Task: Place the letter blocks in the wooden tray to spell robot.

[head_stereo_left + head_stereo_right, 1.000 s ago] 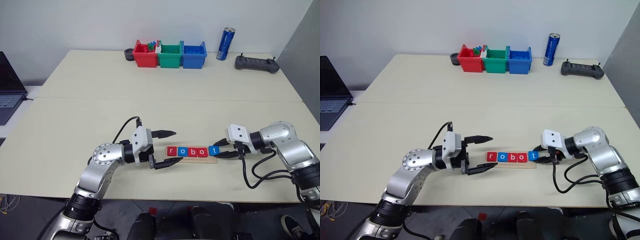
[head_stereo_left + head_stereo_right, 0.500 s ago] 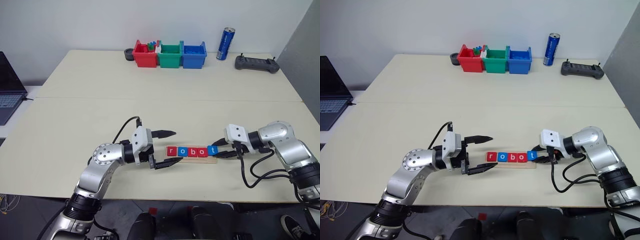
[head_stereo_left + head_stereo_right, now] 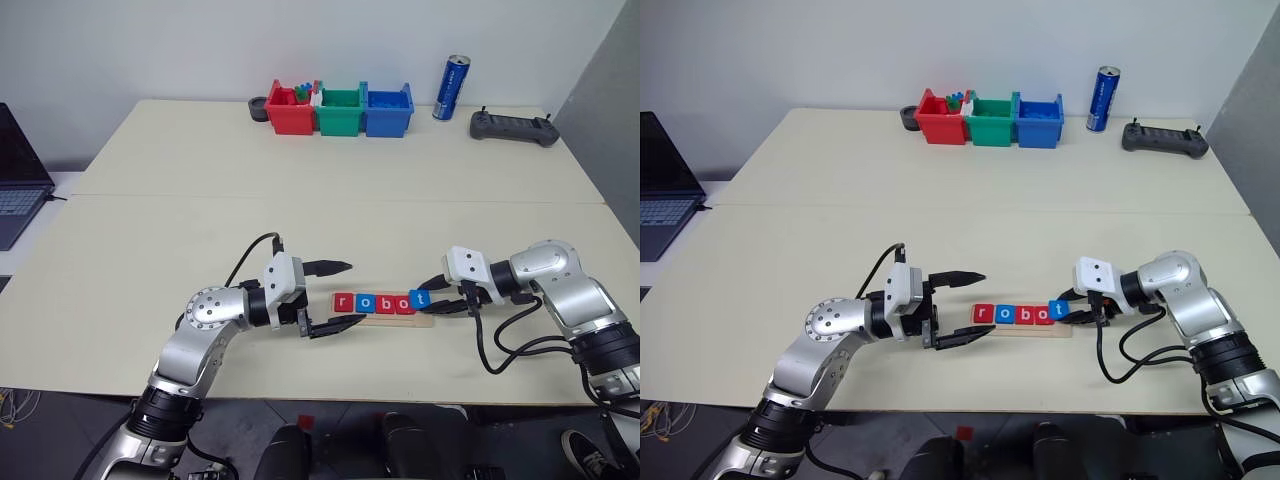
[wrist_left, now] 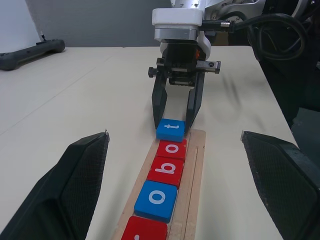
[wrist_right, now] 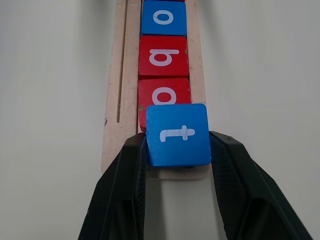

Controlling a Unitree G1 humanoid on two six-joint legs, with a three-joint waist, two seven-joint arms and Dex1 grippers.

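Blue t block (image 5: pixel 177 134) clamped between the right gripper (image 3: pixel 441 299) fingers, raised over the last open slot of the wooden tray (image 4: pixel 194 165), overlapping the neighbouring red o, presumably for lowering flat into place. Other four letter blocks (image 3: pixel 376 302) already seated, reading r, o, b, o. Left gripper (image 3: pixel 336 295) hovering just beside the tray's r end, fingers wide apart and empty, probably ready to brace the tray against sliding. Beneath, pale beige table (image 3: pixel 300 210); at the far edge, three plastic bins (image 3: pixel 340 110), blue can (image 3: pixel 452 88), dark controller (image 3: pixel 514 126); laptop (image 3: pixel 20 170) on the left, plain white wall behind.
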